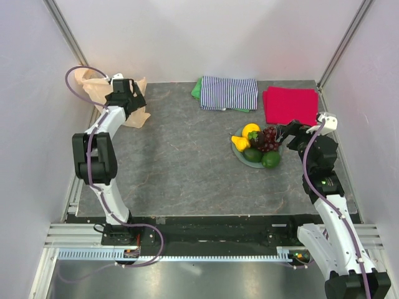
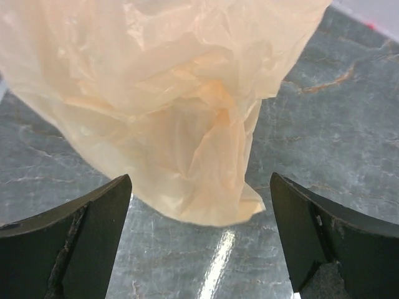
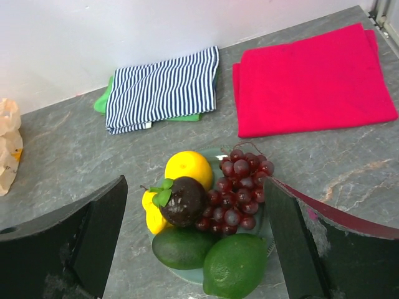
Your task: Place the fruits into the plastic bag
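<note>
Peach plastic bag [image 2: 187, 106] lies crumpled in the far left corner of the table [image 1: 181, 162], just ahead of the left gripper [image 2: 199, 182], whose fingers are spread wide. The fruits [image 3: 218, 205] sit piled on a plate [image 3: 215, 151] close to the right gripper [image 3: 194, 182], spread wide too.
</note>
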{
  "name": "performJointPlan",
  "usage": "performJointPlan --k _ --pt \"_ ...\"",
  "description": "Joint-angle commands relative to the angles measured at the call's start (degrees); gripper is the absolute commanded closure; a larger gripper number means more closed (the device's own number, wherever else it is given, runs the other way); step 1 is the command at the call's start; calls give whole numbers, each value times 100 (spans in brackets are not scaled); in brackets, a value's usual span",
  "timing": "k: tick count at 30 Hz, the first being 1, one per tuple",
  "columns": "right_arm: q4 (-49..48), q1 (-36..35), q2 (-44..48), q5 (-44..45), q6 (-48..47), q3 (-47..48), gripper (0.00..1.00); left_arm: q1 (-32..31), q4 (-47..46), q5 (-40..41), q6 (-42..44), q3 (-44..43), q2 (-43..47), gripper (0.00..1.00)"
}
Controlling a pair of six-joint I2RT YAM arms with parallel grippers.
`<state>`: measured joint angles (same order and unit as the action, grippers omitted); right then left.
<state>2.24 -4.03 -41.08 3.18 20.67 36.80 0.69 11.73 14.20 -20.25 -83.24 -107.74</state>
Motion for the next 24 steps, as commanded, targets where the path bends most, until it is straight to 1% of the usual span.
performJointPlan --k 1,3,4,5,6,7,8,9,10,12,13,14,15,16,17,18,19,20,21,23,24 --pt "74 -19 47 -230 -1 284 2 195 250 -399 170 -657 -668 1" --pt "101 -19 30 -221 -1 284 2 230 347 -636 188 -851 -922 1" --pt "110 -19 30 -247 -1 284 2 239 357 -768 206 -878 -976 8" --pt "127 -19 30 -248 -1 293 2 256 348 -1082 241 -913 -1011 20" --pt "119 -19 21 -265 -1 293 2 248 348 -1234 302 -904 -1029 37" --pt "136 -19 4 -274 -1 293 2 248 330 -1383 311 -878 -986 66" --pt "136 -19 4 -283 8 302 2 248 296 -1619 355 -739 -924 79" --pt "136 -19 -31 -292 16 311 2 239 226 -1691 373 -607 -846 89" --pt "145 -19 -40 -309 16 337 2 230 -19 -1762 390 -440 -540 98" --pt "119 -27 -93 -546 8 381 2 204 -476 -2007 478 306 -74 98" --pt "67 -19 -119 -634 -10 442 3 160 -704 -2104 522 613 486 98" --pt "31 -27 -163 -904 -71 477 3 81 -1142 -2340 653 1217 822 98" --pt "-13 -27 -242 -1055 -80 521 3 28 -1364 -2456 758 1492 1138 98" --pt "-109 -19 -295 -1230 -80 617 4 2 -1488 -2535 881 1982 1768 98" --pt "-162 -27 -348 -1528 -11 662 4 -338 -1602 -2605 1135 2196 2044 98" --pt "-363 -45 -479 -1722 77 749 5 -480 -1612 -2632 1233 2398 2290 98" --pt "-486 -71 -567 -1898 174 776 5 -769 -1612 -2720 1330 2722 2754 98" --pt "-627 -106 -733 -2178 401 803 6 -920 -1577 -2746 1444 2882 2924 98" --pt "-881 -263 -839 -2233 499 838 6 -1078 -1533 -2773 1445 3032 3117 98" --pt "-1032 -527 -1189 -2252 657 899 5 -1447 -1402 -2817 1349 3419 3538 99" --pt "-1102 -807 -1322 -2234 684 1013 5 -1536 -1375 -2834 1287 3542 3645 98"
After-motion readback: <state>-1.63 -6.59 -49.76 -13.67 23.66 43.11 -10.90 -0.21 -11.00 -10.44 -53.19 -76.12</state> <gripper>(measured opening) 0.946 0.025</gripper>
